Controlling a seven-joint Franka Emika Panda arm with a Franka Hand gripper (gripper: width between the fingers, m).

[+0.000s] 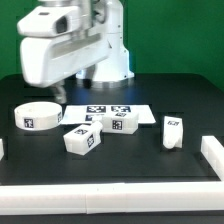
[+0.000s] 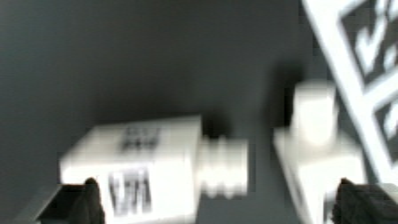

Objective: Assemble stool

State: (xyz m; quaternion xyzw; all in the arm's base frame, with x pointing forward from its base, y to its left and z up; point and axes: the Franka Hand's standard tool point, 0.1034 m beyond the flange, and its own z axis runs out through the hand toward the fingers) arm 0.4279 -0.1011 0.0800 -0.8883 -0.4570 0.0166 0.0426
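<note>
The robot's two-finger gripper [image 2: 217, 204] stands wide open, holding nothing. The blurred wrist view shows its dark fingertips [image 2: 71, 205] with a chunky white plastic block leg [image 2: 151, 160] lying between them on the black table [image 2: 125, 60], and a second white leg [image 2: 313, 125] just beside it. Only the exterior view shows the short white ring-shaped seat [image 1: 38, 116], well apart at that view's left, and a third leg [image 1: 172, 132].
</note>
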